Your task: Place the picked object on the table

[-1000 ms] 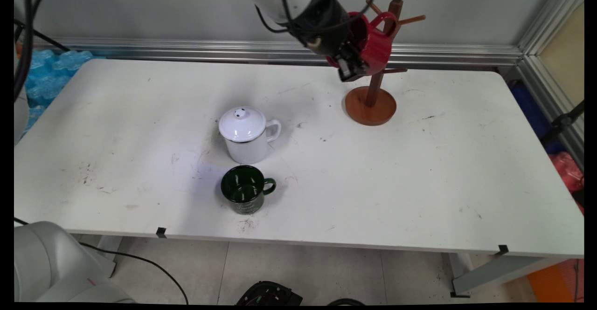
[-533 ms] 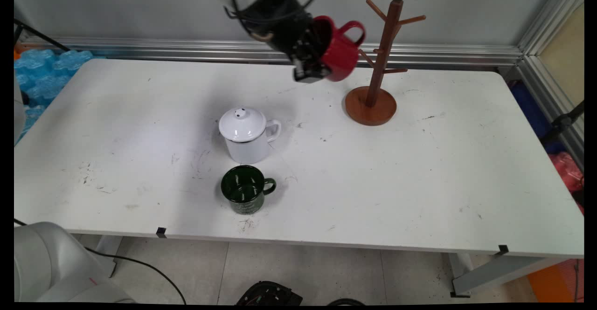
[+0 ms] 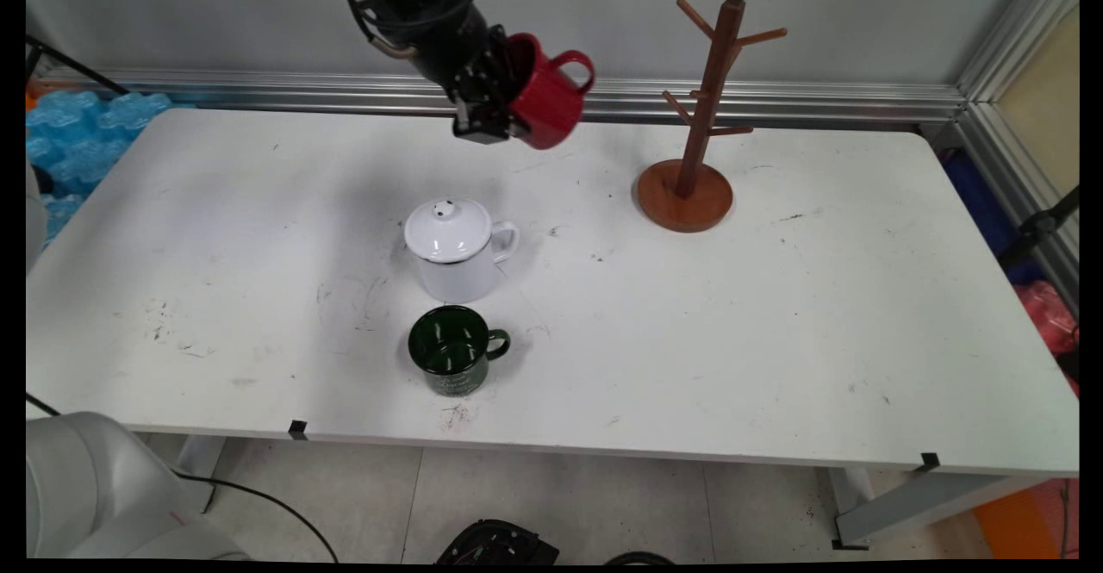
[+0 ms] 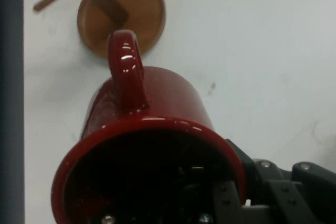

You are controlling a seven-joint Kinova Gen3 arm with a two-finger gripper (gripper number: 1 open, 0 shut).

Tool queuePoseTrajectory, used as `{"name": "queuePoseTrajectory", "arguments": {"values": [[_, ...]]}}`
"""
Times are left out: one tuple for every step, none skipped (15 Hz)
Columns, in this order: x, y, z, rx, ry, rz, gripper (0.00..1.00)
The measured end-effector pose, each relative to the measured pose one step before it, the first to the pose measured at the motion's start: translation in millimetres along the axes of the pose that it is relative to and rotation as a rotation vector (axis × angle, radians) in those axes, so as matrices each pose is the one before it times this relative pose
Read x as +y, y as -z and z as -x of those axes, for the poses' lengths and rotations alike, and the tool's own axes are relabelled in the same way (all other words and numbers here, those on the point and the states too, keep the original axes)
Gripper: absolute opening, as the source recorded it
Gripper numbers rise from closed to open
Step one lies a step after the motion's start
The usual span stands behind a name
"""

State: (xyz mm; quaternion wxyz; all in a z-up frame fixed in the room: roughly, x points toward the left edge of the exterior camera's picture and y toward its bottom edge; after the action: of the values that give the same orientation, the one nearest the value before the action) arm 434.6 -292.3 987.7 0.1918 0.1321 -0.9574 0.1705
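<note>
Red mug (image 3: pixel 545 93) clamped by its rim in the gripper (image 3: pixel 493 108), high above the white table (image 3: pixel 775 314)

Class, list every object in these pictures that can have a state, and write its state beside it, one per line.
Red mug: held in the air, tipped on its side, handle up.
Pincer: shut on the red mug's rim.
White mug: upright on the table, lid on.
Green mug: upright, open, no lid.
Mug tree: upright, pegs bare.
</note>
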Motion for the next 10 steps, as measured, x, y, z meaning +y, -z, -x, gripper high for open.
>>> {"name": "queuePoseTrajectory", "arguments": {"values": [[-5.16,-0.98,5.23,-0.01087,-0.00933,0.00208,0.00],[-5.92,-1.64,5.63,-0.01247,-0.01156,0.00217,0.00],[-6.08,-1.83,5.14,-0.01195,-0.01156,0.00131,0.00],[-5.02,-1.93,4.31,-0.01084,-0.00985,0.00231,0.00],[-3.06,-1.32,2.76,-0.00711,-0.00641,0.00170,0.00],[-4.95,-2.87,4.84,-0.01350,-0.01071,0.00481,0.00],[-3.95,-2.86,3.91,-0.01145,-0.00989,0.00441,0.00],[-4.64,-4.26,4.41,-0.01362,-0.01277,0.00500,0.00],[-4.46,-4.88,4.29,-0.01381,-0.01293,0.00421,0.00],[-3.57,-4.37,3.34,-0.01135,-0.01065,0.00372,0.00]]}}
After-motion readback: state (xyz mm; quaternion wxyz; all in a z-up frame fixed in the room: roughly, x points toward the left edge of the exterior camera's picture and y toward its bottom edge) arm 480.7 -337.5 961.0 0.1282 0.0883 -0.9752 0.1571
